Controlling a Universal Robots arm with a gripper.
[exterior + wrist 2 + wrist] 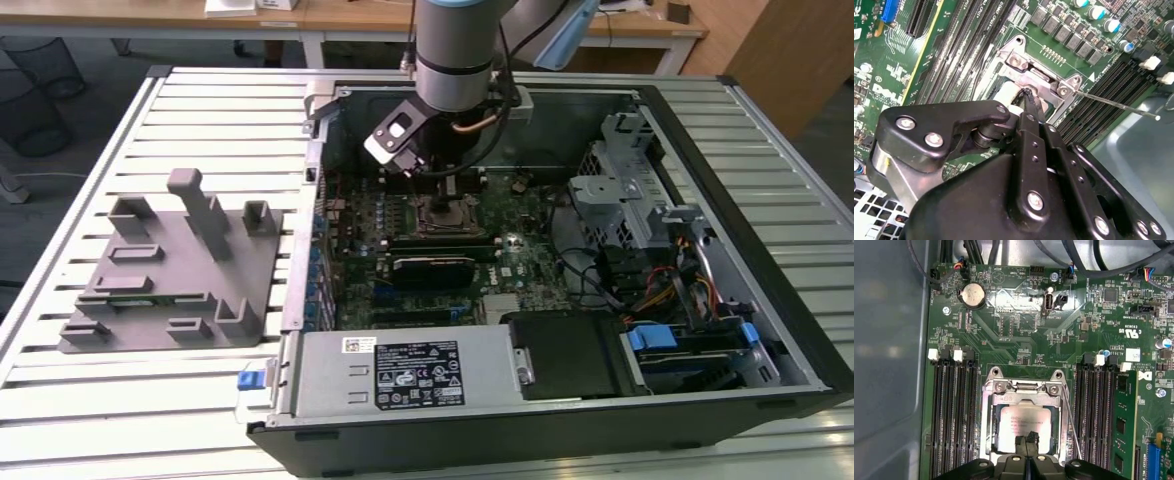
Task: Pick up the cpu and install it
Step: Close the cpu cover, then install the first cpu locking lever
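The cpu [1021, 421], a pale silver square, lies flat inside the metal socket frame [988, 405] on the green motherboard. My gripper [1026, 439] hangs over the cpu's near half with its two narrow black fingers pressed together, nothing between them. I cannot tell whether the tips rest on the cpu's top or hover just above it. In the second wrist view the gripper [1029, 97] points down at the socket, and a pale corner of the cpu [1004, 94] peeks out beside it. In the exterior view the gripper [447, 190] reaches down into the open computer case.
A thin socket lever [1069, 415] stands up beside the socket. Black memory slots [954, 405] flank it, and a green memory stick [1124, 420] stands on one side. A grey plastic fixture [174, 265] sits outside the case on the exterior view's left. A drive cage [627, 190] and cables crowd the right.
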